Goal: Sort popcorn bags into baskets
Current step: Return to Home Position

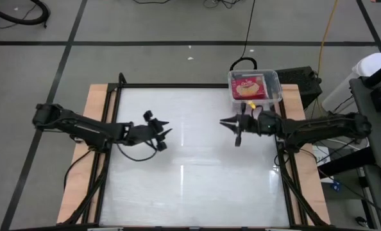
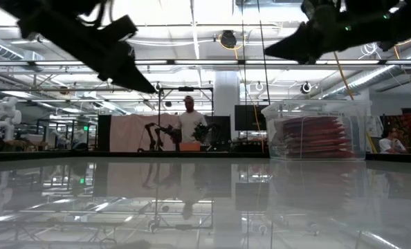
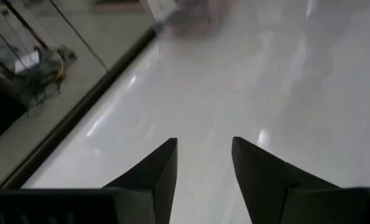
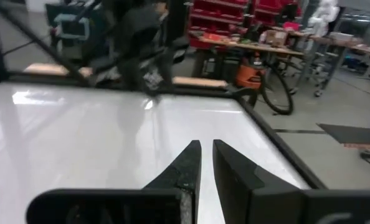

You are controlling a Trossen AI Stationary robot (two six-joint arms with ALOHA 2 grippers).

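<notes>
The clear basket (image 1: 254,86) stands at the table's far right corner, and the low view shows its see-through walls (image 2: 316,111). Red popcorn bags (image 1: 249,85) lie stacked flat inside it (image 2: 313,137). No bag shows on the white table top. My left gripper (image 1: 161,136) hangs over the table's left half, open, with nothing between its fingers (image 3: 203,149). My right gripper (image 1: 229,123) hangs over the right half, just near of the basket. It is shut, with only a slit between its fingers (image 4: 207,149), and it holds nothing.
A black box (image 1: 301,80) sits just right of the basket, off the table's corner. Black frame rails (image 1: 113,115) and wooden edges (image 1: 97,96) border the white top (image 1: 184,173). A person (image 2: 189,121) stands in the room beyond the far edge.
</notes>
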